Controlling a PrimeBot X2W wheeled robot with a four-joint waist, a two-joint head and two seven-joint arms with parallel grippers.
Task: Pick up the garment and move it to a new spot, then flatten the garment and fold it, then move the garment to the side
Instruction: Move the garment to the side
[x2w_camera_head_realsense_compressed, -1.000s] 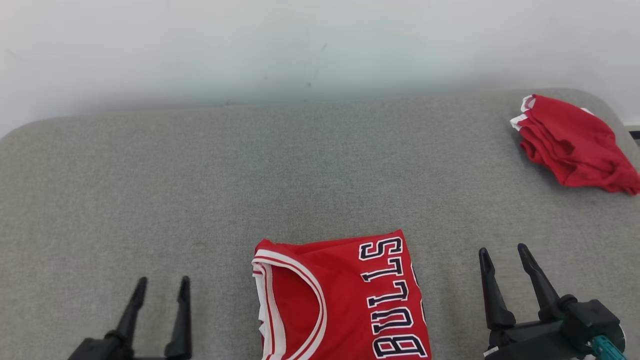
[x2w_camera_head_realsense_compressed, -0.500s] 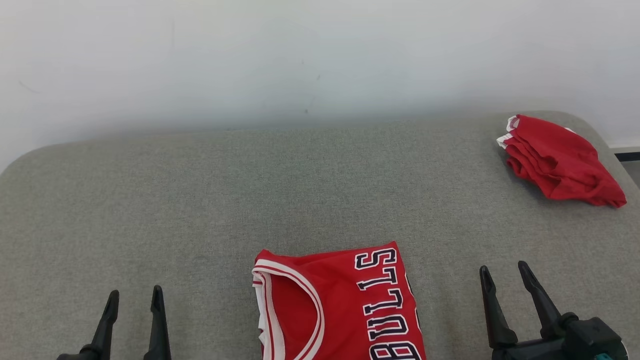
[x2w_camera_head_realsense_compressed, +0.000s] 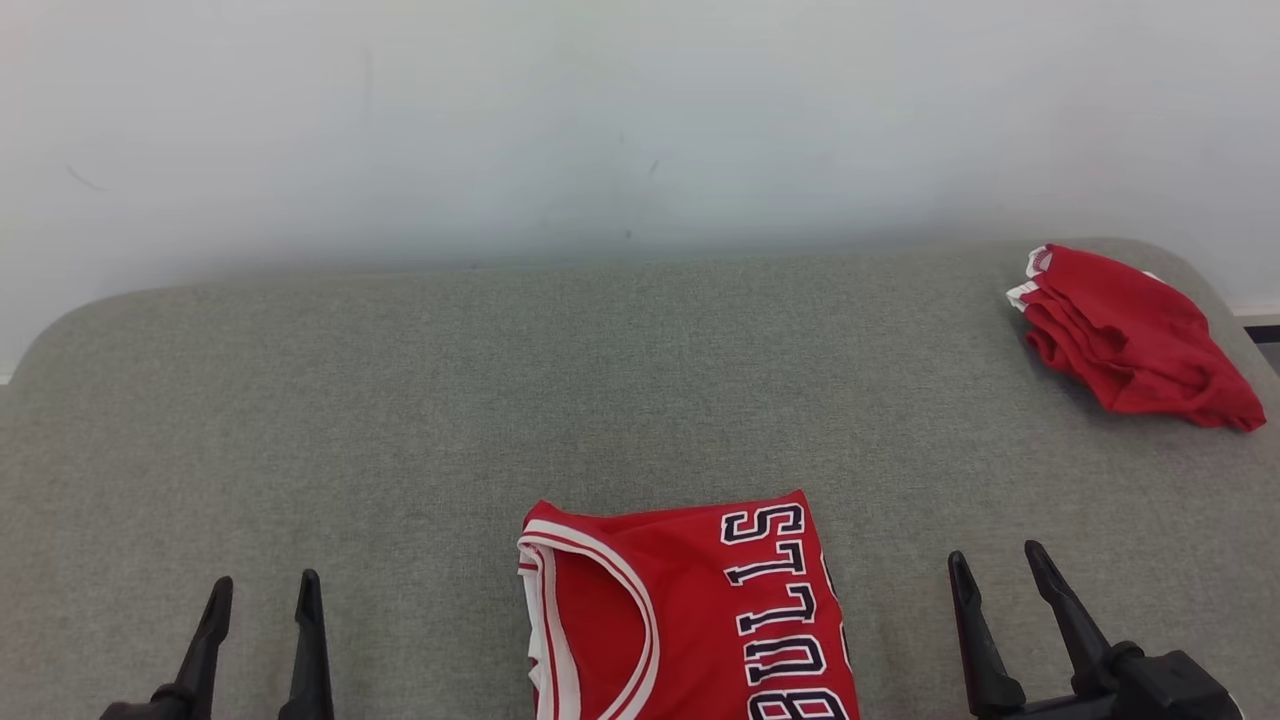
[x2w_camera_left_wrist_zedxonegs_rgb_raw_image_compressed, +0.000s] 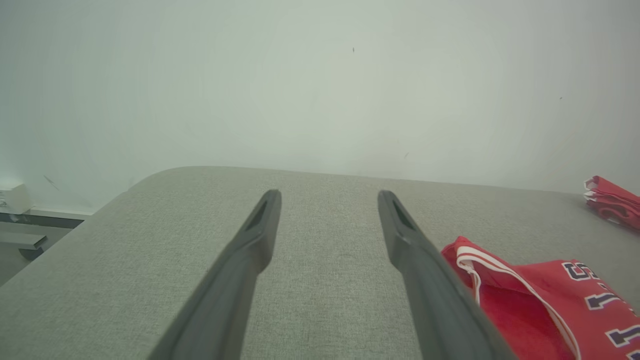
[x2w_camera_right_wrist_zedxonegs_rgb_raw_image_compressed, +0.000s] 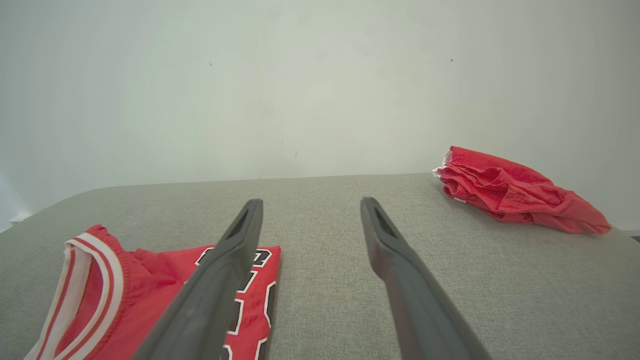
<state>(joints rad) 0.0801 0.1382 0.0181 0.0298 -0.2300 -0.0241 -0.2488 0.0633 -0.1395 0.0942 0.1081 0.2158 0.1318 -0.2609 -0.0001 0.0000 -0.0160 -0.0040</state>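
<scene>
Grey cushion (x2w_camera_head_realsense_compressed: 400, 400) holds folded jersey (x2w_camera_head_realsense_compressed: 690, 620) (lettering up).

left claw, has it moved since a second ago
Yes. The left claw has shifted left, farther from the folded jersey lying beside it.

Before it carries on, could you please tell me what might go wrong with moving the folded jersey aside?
1. The jersey lies folded between the open left gripper and right gripper, neither touching it; gripping one edge alone could pull the fold apart.
2. A crumpled red garment sits near the far right corner of the grey surface; sliding the jersey that way might tangle the two.
</scene>
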